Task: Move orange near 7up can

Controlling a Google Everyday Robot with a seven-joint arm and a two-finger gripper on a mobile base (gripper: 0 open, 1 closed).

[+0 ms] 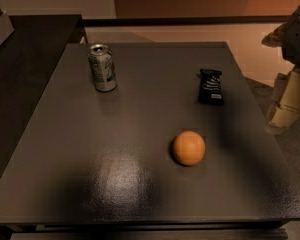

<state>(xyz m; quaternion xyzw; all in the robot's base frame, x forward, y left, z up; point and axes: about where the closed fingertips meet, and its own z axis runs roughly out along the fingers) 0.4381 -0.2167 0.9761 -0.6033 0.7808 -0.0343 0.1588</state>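
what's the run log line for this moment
end effector beyond table right edge | orange front right, untouched | 7up can upright, back left

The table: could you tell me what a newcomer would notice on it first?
The bright orange stands out, alone at the front right of the table. The can stands upright at the back left, a black packet back right; the gripper hangs off the right edge.

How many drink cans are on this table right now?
1: the 7up can stands upright near the far-left corner of the table, well apart from the orange. No other shows. The claw hangs beyond the table's right edge.
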